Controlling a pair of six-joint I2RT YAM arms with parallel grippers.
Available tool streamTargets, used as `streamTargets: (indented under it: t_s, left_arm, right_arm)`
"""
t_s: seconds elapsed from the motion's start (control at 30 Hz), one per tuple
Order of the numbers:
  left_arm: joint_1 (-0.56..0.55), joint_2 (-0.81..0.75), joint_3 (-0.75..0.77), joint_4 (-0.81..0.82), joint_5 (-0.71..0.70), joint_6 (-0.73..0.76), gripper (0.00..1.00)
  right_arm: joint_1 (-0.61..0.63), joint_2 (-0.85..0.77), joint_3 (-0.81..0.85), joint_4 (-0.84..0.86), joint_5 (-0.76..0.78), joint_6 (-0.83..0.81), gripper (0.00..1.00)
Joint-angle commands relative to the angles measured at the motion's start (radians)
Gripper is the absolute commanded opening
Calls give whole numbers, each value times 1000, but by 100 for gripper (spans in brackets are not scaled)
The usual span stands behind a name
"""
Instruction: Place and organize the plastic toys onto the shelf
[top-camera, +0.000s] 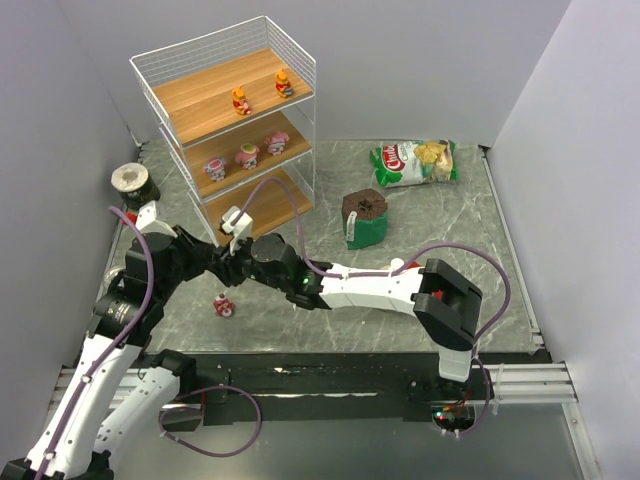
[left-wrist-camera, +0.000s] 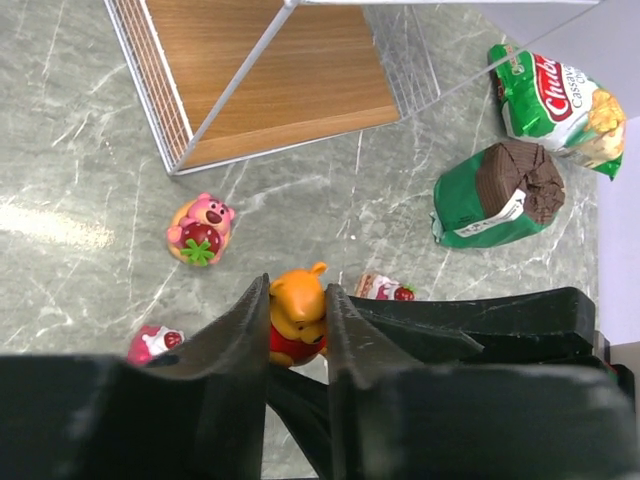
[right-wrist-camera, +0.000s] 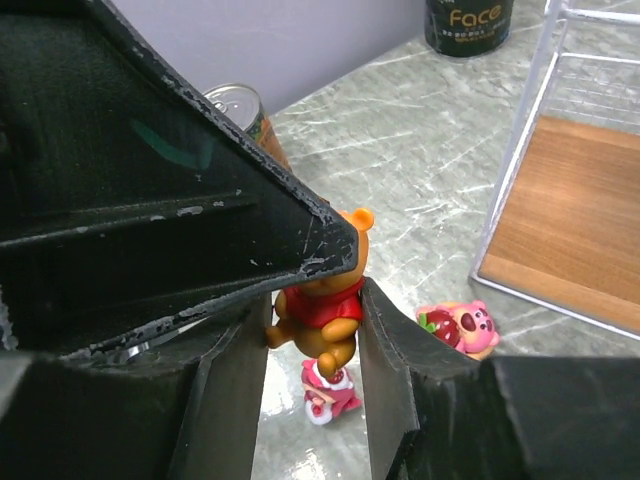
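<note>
An orange bear toy in a red shirt (left-wrist-camera: 297, 310) hangs above the table between both grippers. My left gripper (left-wrist-camera: 297, 287) is opening round its head. My right gripper (right-wrist-camera: 315, 305) is closed round its body (right-wrist-camera: 322, 300) from the side. The two grippers meet in front of the shelf (top-camera: 225, 120) in the top view, left (top-camera: 220, 262) and right (top-camera: 252, 257). The shelf's top tier holds two orange toys (top-camera: 241, 101), the middle tier three pink ones (top-camera: 247, 154). On the table lie a pink strawberry bear (left-wrist-camera: 200, 230), a small pink toy (left-wrist-camera: 152, 343) and a red-and-white toy (left-wrist-camera: 385, 289).
A green chips bag (top-camera: 415, 160) lies at the back right. A green packet with a brown top (top-camera: 363, 217) stands right of the shelf. A can (top-camera: 130, 180) stands by the left wall. Walls close in on three sides.
</note>
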Motion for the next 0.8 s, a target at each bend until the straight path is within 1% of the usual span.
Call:
streamTargets:
  t_s: [0.0, 0.1, 0.2, 0.23, 0.27, 0.3, 0.33, 0.37, 0.4, 0.47, 0.5, 0.57, 0.6, 0.67, 0.7, 0.77]
  left_arm:
    - [-11, -23, 38, -34, 45, -20, 36]
    - [-11, -32, 46, -49, 19, -31, 56]
    - [-11, -46, 45, -58, -13, -42, 66]
    - [-11, -50, 43, -59, -20, -43, 67]
    - [-11, -60, 38, -55, -21, -46, 68]
    - [-9, -64, 23, -52, -14, -46, 68]
    - [-11, -69, 16, -34, -4, -46, 68]
    - [-9, -72, 6, -25, 19, -48, 68]
    - [-9, -71, -10, -16, 33, -49, 67]
    - [-9, -60, -21, 3, 83, -48, 65]
    - [-9, -57, -26, 10, 108, -40, 61]
    - [-11, -44, -32, 32, 145, -19, 58]
    - [-9, -41, -37, 37, 201, -11, 57]
    - [-9, -34, -46, 49, 258, 20, 56]
    - [-11, -31, -50, 53, 312, 30, 56]
    - [-9, -24, -58, 52, 355, 53, 55]
  right_arm:
    - [-14, -29, -15, 111, 45, 12, 0]
    - [-13, -49, -51, 143, 36, 13, 0]
    - [-14, -83, -123, 186, 19, -16, 0]
    - [-14, -92, -151, 235, 16, -26, 0]
    - [-16, -100, -213, 272, 10, -37, 0]
    - [-14, -113, -251, 308, -22, -52, 0]
    - [-16, -121, -284, 397, -42, -77, 0]
    - [-14, -127, -351, 437, -62, -89, 0]
    - [-14, -141, -379, 468, -109, -102, 0]
    - [-16, -153, -439, 540, -151, -111, 0]
    - [-16, -164, -456, 563, -165, -114, 0]
    - [-14, -175, -490, 609, -201, -117, 0]
    - [-16, -178, -496, 614, -211, -120, 0]
    - [-14, -187, -509, 628, -231, -126, 0]
    - [-14, -190, -515, 648, -232, -128, 0]
    - [-14, -201, -522, 660, -244, -128, 0]
